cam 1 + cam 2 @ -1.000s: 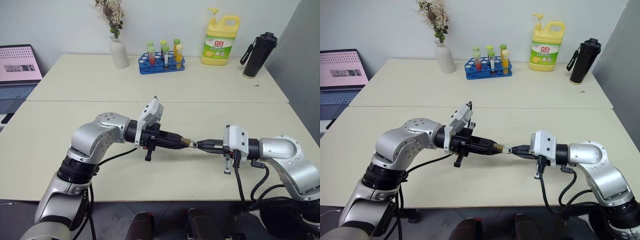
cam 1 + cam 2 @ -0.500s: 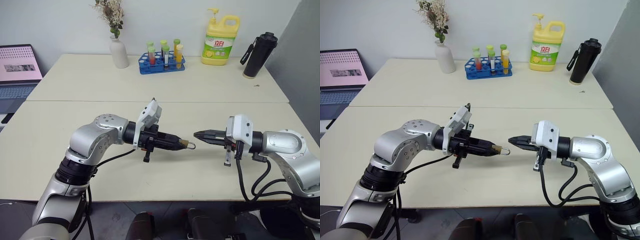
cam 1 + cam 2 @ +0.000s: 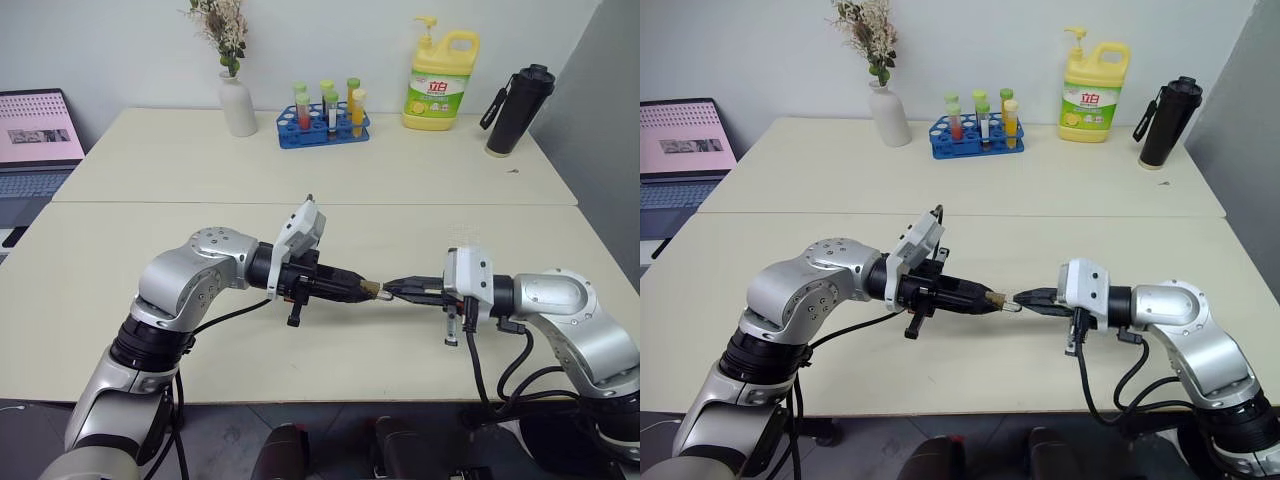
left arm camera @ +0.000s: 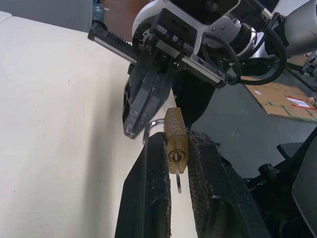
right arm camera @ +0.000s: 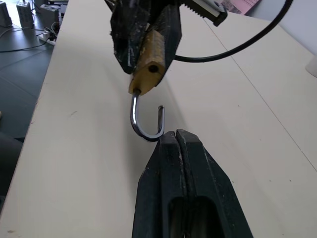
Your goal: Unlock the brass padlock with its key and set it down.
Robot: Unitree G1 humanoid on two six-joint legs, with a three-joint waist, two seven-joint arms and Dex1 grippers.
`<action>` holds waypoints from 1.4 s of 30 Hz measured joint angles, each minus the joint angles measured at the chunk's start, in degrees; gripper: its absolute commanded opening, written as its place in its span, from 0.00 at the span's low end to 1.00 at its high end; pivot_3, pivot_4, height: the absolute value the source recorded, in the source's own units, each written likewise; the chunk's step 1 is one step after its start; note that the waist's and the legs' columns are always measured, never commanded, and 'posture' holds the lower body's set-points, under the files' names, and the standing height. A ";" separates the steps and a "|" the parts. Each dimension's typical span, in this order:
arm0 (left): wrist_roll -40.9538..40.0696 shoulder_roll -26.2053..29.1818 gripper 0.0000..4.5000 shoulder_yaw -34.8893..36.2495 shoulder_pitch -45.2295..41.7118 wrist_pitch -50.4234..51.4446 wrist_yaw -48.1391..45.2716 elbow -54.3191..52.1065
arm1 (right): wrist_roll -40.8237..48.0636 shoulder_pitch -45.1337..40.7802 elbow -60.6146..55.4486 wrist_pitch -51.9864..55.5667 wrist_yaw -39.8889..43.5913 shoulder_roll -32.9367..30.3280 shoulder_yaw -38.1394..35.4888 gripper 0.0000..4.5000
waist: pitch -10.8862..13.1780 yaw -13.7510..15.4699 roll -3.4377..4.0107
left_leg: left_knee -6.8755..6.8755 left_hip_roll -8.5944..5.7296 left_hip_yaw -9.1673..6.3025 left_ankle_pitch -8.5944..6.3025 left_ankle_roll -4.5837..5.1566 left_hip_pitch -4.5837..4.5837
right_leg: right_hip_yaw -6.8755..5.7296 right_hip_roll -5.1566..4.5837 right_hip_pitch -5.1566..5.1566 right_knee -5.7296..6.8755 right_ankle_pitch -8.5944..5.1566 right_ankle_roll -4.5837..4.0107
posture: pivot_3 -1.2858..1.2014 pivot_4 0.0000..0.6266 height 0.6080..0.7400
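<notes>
So the brass padlock [image 4: 176,140] is clamped between my left gripper [image 4: 177,148]'s two fingers, held out in the air over the table [image 3: 150,230], and the shackle [image 5: 146,120] is already swung open, one leg free of the body. The key [image 4: 177,174] is sitting in the keyhole, sticking out toward the wrist. My right gripper [image 5: 176,136] has its fingers pressed together on nothing, tips right at the curve of the shackle. I'd say the unlocking is basically done and what's left is setting it down. To do that well I'd back the right arm off so it doesn't snag the hook, lower the left arm close to the tabletop, then ease the fingers apart so the lock doesn't drop and bounce.
</notes>
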 measured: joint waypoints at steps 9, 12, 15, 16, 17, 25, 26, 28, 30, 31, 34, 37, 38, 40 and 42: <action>-0.21 0.00 0.04 0.00 0.00 0.05 0.04 0.00 | -1.37 -0.21 1.00 -1.27 0.64 -0.53 0.32 0.00 | 0.00 0.01 0.00 | 0.00 -0.01 0.01 0.00 0.00 0.00 | 0.00 0.00 0.00 0.00 0.00 0.00 | 0.52 0.24 1.00; -0.24 -0.01 0.04 0.00 0.00 0.05 0.09 0.00 | -1.15 -0.15 0.89 -1.08 0.64 -0.73 -0.29 0.00 | 0.00 0.01 0.00 | 0.00 0.00 0.00 0.00 0.00 0.00 | 0.01 0.00 0.00 0.00 0.00 0.00 | 0.52 0.24 1.00; -0.24 -0.16 0.04 0.00 0.00 0.05 0.24 0.01 | -0.46 0.07 -0.97 0.28 0.63 -0.74 -0.46 0.00 | 0.00 0.01 0.00 | 0.00 0.00 -0.01 0.00 0.00 0.00 | 0.00 0.00 0.00 0.00 0.00 0.00 | 0.52 0.24 1.00; -0.24 -0.30 0.04 0.00 0.00 0.04 0.29 0.01 | 0.11 0.07 -1.79 0.96 0.61 -0.74 -0.46 0.00 | 0.00 0.01 0.00 | 0.00 0.00 -0.01 0.00 0.00 0.00 | 0.00 0.00 0.00 0.00 0.00 0.00 | 0.52 0.24 1.00; -0.24 -0.40 0.04 0.00 0.00 0.04 0.32 0.01 | 0.36 0.07 -2.34 1.43 0.60 -0.73 -0.46 0.00 | 0.00 0.01 0.00 | 0.00 0.00 -0.01 0.00 0.00 0.00 | 0.00 0.00 0.00 0.00 0.00 0.00 | 0.52 0.24 1.00; -0.24 -0.51 0.04 -0.01 0.02 0.05 0.27 0.01 | 1.44 0.11 -4.05 4.17 -0.14 -0.74 -0.48 0.00 | 0.00 0.01 0.00 | 0.00 0.00 -0.01 0.00 0.00 0.00 | 0.00 0.00 0.00 0.00 0.00 0.00 | 0.52 0.24 1.00; -0.24 -0.51 0.04 -0.02 0.02 0.05 0.19 0.01 | 1.60 0.11 -4.27 4.43 -0.18 -0.74 -0.49 0.00 | 0.00 0.01 0.00 | 0.00 0.00 -0.01 0.00 0.00 0.00 | 0.00 0.00 0.00 0.00 0.00 0.00 | 0.52 0.24 1.00; -0.24 -0.52 0.04 -0.04 0.04 0.05 0.16 0.01 | 1.87 0.18 -4.35 5.01 -0.20 -0.77 -0.51 0.00 | 0.00 0.01 0.00 | 0.00 0.00 -0.01 0.00 0.00 0.00 | 0.00 0.00 0.00 0.00 0.00 0.00 | 0.52 0.24 1.00; -0.24 -0.53 0.04 -0.03 0.07 0.05 0.19 0.01 | 1.88 0.49 -4.36 5.15 -0.14 -0.94 -0.51 0.00 | 0.00 0.01 0.00 | 0.00 0.00 -0.01 0.00 0.00 0.00 | 0.00 0.00 0.00 0.00 0.00 0.00 | 0.52 0.24 1.00; -0.26 -0.60 0.04 0.00 0.06 0.05 0.30 0.02 | 1.90 0.77 -4.38 5.28 0.08 -1.16 -0.47 0.00 | 0.00 0.02 0.00 | 0.00 0.00 -0.01 0.00 0.00 0.00 | 0.00 0.00 0.00 0.00 0.00 0.00 | 0.52 0.24 1.00; -0.37 -0.75 0.04 0.02 0.06 0.10 0.52 0.02 | 1.92 1.08 -4.39 5.47 0.45 -1.30 -0.44 0.00 | 0.00 0.00 0.00 | 0.00 0.00 0.00 0.00 0.00 0.01 | 0.00 0.00 0.00 0.00 0.00 0.00 | 0.52 0.24 1.00; -0.52 -0.78 0.04 0.08 0.06 0.22 0.70 0.03 | 1.92 1.11 -4.39 5.50 0.81 -1.32 -0.45 0.00 | 0.00 0.00 0.00 | 0.00 0.00 -0.01 0.00 0.00 0.00 | 0.00 0.00 0.00 0.00 0.00 0.00 | 0.52 0.24 1.00; -0.56 -0.79 0.04 0.08 0.06 0.25 0.75 0.04 | 1.91 1.19 -4.38 5.50 0.85 -1.36 -0.45 0.00 | 0.00 0.00 0.00 | 0.00 0.00 0.00 0.00 0.00 0.00 | 0.00 0.00 0.00 0.00 0.00 0.00 | 0.52 0.24 1.00; -0.60 -0.78 0.04 0.09 0.07 0.28 0.84 0.04 | 1.76 1.35 -4.39 5.47 0.85 -1.52 -0.45 0.00 | 0.00 0.01 0.00 | 0.00 0.00 0.00 0.00 0.00 0.00 | 0.00 0.00 0.00 0.00 0.00 0.00 | 0.52 0.24 1.00; -0.61 -0.78 0.04 0.09 0.08 0.28 1.19 0.04 | 1.12 1.65 -4.36 5.33 0.74 -2.16 -0.45 0.00 | 0.00 0.01 0.00 | 0.00 0.00 0.00 0.00 0.00 0.00 | 0.00 0.00 0.00 0.00 0.00 0.00 | 0.52 0.24 1.00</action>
